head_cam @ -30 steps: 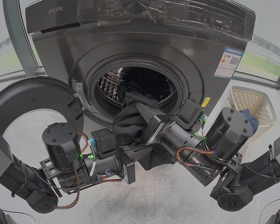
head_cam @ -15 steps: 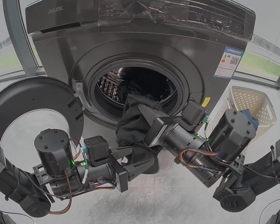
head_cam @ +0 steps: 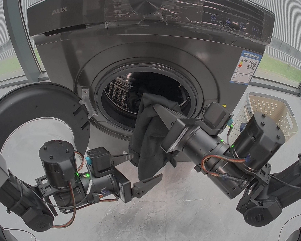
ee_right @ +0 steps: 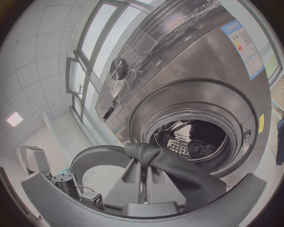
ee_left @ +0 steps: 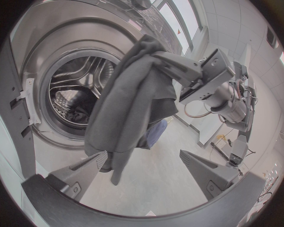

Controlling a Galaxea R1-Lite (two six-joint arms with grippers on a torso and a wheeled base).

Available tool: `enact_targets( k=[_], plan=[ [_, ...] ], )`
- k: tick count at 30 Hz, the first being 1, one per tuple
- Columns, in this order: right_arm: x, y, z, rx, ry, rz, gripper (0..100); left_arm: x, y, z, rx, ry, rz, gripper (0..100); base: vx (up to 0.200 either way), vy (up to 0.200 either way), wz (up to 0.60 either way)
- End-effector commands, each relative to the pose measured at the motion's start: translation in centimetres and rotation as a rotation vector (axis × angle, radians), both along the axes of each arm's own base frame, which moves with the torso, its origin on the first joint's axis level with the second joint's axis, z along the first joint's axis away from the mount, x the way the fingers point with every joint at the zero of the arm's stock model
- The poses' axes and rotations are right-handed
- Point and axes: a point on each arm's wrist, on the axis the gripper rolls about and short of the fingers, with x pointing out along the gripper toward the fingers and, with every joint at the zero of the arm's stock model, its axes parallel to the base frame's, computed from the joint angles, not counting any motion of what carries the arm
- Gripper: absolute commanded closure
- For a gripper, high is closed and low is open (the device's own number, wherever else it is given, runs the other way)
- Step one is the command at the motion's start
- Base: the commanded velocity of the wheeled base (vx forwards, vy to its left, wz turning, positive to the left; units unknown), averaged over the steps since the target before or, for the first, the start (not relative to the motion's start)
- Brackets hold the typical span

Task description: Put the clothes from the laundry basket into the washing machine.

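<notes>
My right gripper [head_cam: 156,109] is shut on the top of a dark grey garment [head_cam: 149,139], which hangs straight down in front of the washing machine's open drum [head_cam: 125,88]. In the right wrist view the closed fingers [ee_right: 139,174] pinch the garment's folded top [ee_right: 177,174]. My left gripper [head_cam: 147,165] is open, low and just in front of the garment's hem, holding nothing. From the left wrist, the garment [ee_left: 127,103] dangles between and beyond the gripper's [ee_left: 142,156] spread fingers. Dark clothes [ee_right: 201,147] lie inside the drum.
The round door [head_cam: 35,110] stands swung open to the left of the opening. A cream laundry basket [head_cam: 276,111] stands on the floor to the machine's right, with a blue cloth [ee_right: 279,144] in it. Bare grey floor [head_cam: 173,213] lies in front.
The left gripper has come away from the garment's lower part, opened wider and dropped back. The right gripper has risen and shifted right, so the garment now hangs straight.
</notes>
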Motion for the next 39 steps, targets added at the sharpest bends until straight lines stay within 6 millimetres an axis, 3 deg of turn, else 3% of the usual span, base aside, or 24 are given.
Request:
enact_targets(
  k=[1, 22, 32, 39],
  plan=[
    [-0.2, -0.4, 0.4, 0.008, -0.007, -0.001, 100, 1.1, 0.9, -0.3, 0.004, 0.005, 0.058, 0, 0.0, 0.0, 0.0],
    [0.1, -0.2, 0.0, -0.007, 0.006, -0.007, 100, 1.7, -1.0, -0.7, -0.005, 0.02, 0.006, 0, 0.0, 0.0, 0.0],
    [0.1, -0.2, 0.0, -0.005, 0.004, -0.007, 100, 3.7, -2.7, -2.3, 0.003, 0.043, 0.0, 0, 0.0, 0.0, 0.0],
    [0.2, -0.2, -0.1, -0.008, 0.007, -0.009, 100, 2.8, -3.8, -2.0, -0.017, 0.05, -0.053, 0, 0.0, 0.0, 0.0]
  ],
)
